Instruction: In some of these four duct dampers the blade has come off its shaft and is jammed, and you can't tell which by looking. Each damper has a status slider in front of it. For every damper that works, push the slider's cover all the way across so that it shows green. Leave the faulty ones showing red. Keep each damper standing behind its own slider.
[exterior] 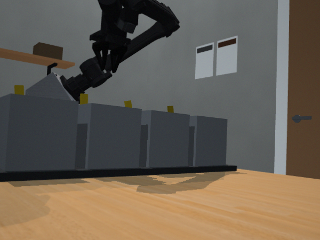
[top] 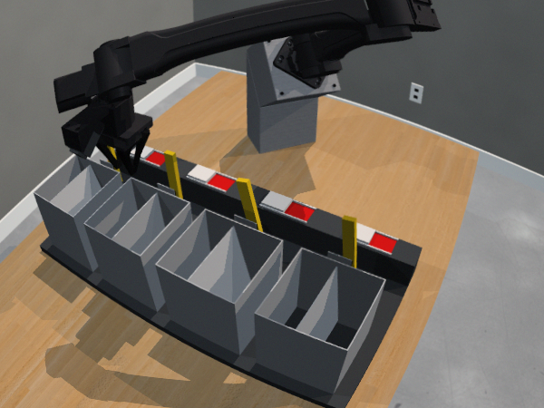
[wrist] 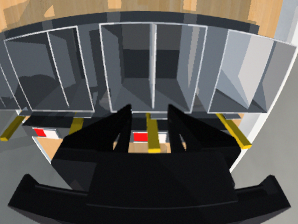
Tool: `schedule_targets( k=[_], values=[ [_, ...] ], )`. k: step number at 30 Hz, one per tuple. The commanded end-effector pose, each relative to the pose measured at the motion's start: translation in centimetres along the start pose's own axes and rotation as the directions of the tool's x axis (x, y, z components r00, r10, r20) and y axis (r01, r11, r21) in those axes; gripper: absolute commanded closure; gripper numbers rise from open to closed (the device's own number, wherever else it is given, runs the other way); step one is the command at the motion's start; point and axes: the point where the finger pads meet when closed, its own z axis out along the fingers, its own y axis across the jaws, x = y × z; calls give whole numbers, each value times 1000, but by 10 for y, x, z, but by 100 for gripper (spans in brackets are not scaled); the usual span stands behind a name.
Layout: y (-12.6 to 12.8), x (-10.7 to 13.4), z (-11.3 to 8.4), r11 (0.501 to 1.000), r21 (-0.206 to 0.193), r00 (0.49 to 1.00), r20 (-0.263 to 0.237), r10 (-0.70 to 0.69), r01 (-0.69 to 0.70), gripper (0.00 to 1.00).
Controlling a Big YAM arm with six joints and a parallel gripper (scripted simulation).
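At the second damper from the left, the half-open, empty gripper (top: 121, 160) straddles a yellow lever (top: 113, 156); descending off-centre could shove its damper (top: 74, 195) askew.

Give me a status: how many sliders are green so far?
Done: none. All four sliders show red, with their pale covers beside the red patches.

In hand: the gripper, open and holding nothing, is lined up with the yellow lever of the second damper from the left, apparently to test it.

Left: test all four dampers, then push across the covers of those that work.
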Motion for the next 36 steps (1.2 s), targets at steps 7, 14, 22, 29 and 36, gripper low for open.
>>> schedule_targets(
  k=[7,14,22,29,36],
  values=[
    [-8,8,5,999,-7,999,-12,32,-32,64],
    [-8,8,5,999,-7,999,-12,32,-32,64],
    [54,-7,5,1000,3,1000,-12,-4,4,64],
    [114,-9,5,1000,5,1000,-9,-7,7,64],
    [186,0,0,1000,-5,1000,1,-5,5,64]
  ],
)
